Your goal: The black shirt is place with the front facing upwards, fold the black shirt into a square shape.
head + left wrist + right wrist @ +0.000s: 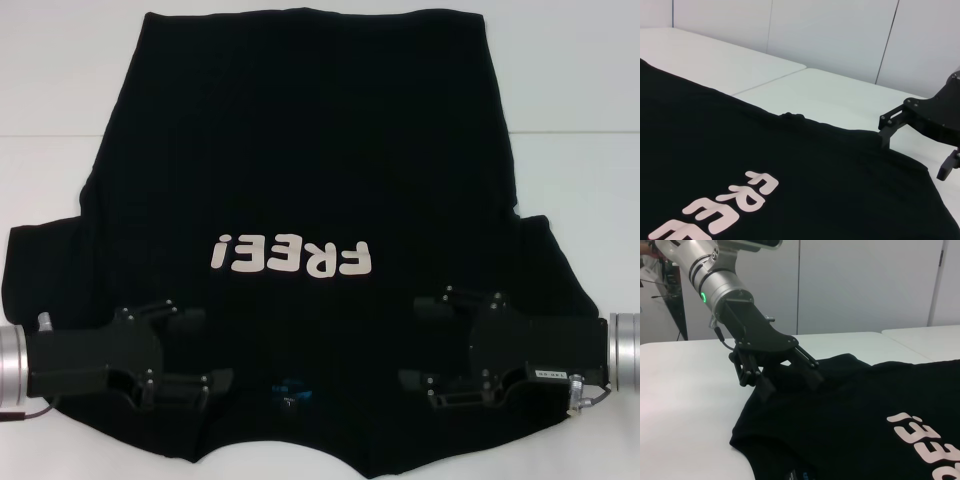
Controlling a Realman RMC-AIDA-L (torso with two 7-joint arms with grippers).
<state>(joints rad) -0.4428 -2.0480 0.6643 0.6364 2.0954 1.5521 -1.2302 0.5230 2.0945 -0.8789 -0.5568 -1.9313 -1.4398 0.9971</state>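
One large black cotton T-shirt with a white "FREE!" print lies flat, front up, on the white bench, its long axis running away from the robot. Two pincers, left pincer and right pincer, hang open over its shoulders, equally near.

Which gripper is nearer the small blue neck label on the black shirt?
Left, narrowly. The left gripper sits over the shoulder area beside the blue neck label on the black shirt; the right gripper sits on the label's other side, slightly farther off. Both jaws are open.
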